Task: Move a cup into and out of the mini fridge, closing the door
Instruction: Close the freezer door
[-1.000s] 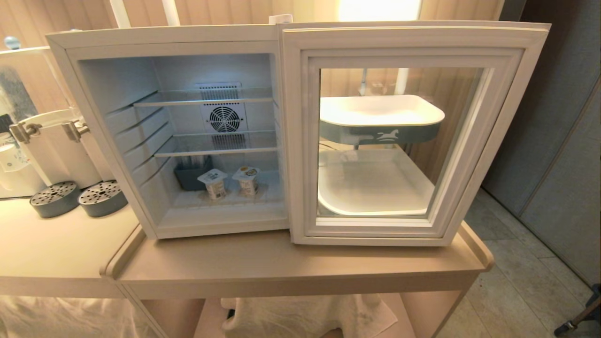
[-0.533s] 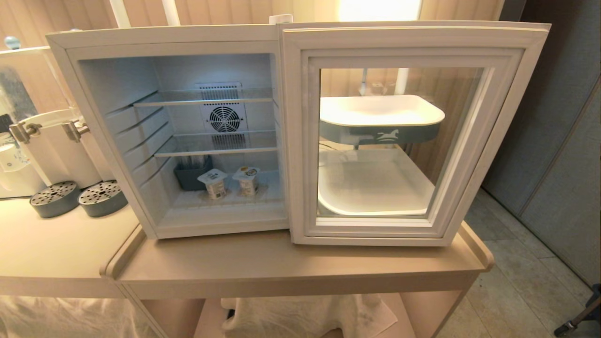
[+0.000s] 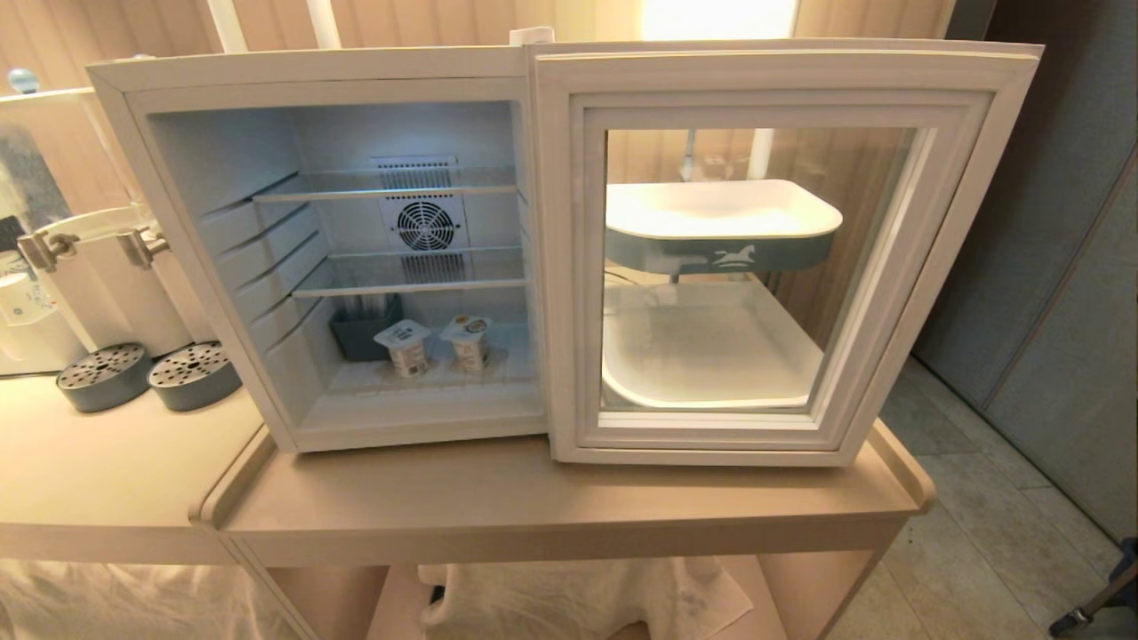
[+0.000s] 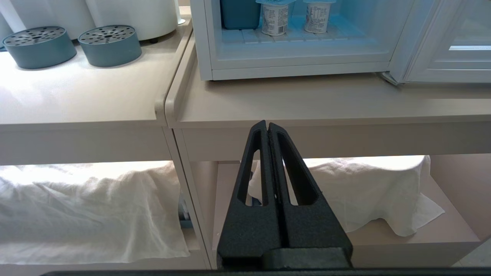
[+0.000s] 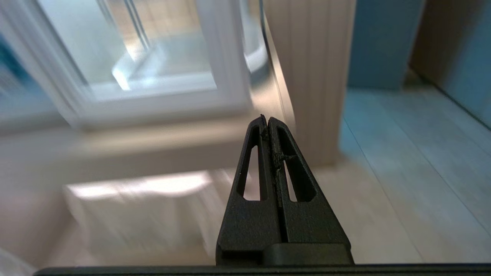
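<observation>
Presently the mini fridge (image 3: pixel 329 249) stands on the counter (image 3: pixel 533 507), door (image 3: pixel 765 258) swung fully open; two cups (image 3: pixel 404 345) (bottom shelf) inside. Left gripper (image 4: pixel 267 128) and right gripper (image 5: pixel 266 120) pinched closed, empty.

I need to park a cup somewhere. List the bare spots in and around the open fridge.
Free: both wire shelves of the mini fridge; its floor in front of the two yogurt cups; the cart top before the fridge and its open door. Crowded: the floor's back, with the cups beside a blue-grey bin.
</observation>
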`<state>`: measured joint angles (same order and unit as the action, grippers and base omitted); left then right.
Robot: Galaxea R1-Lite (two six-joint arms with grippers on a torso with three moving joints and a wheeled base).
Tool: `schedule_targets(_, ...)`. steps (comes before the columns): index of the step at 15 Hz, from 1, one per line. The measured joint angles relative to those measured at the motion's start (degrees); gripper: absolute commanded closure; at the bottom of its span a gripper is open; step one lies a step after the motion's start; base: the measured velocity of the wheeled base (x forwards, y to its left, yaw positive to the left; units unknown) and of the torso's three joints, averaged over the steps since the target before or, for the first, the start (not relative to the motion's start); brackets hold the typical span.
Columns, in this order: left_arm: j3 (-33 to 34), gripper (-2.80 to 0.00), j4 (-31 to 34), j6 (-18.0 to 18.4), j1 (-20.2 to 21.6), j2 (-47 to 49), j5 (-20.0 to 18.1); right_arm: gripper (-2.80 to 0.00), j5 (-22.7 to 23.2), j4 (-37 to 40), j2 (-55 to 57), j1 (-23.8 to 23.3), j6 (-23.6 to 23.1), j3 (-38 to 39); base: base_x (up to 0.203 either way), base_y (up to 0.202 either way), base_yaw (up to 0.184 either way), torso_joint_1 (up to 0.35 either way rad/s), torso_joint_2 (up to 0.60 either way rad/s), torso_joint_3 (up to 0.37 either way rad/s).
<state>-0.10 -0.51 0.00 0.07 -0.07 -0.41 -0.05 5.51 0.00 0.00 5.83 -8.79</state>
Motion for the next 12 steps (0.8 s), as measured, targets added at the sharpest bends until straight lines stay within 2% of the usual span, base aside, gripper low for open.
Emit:
schedule_targets(3, 0.0, 0.0, 0.0, -0.06, 0.0, 0.0, -0.02, 0.0, 0.57, 6.29, 2.38, 0.0, 2.73, -15.26, 0.0, 0.0, 0.0, 0.0, 0.0, 0.0)
schedule_targets(5, 0.0, 0.0, 0.02, -0.07, 0.0, 0.0, -0.02, 0.0, -1.79, 6.85, 8.81, 0.0, 4.94, -22.0, 0.0, 0.0, 0.0, 0.0, 0.0, 0.0)
schedule_targets(12, 0.0, 0.0, 0.02, -0.16, 0.0, 0.0, -0.02, 0.0, -15.21, -7.34, 41.85, -0.8, 8.92, -33.9, 0.0, 0.0, 0.0, 0.0, 0.0, 0.0)
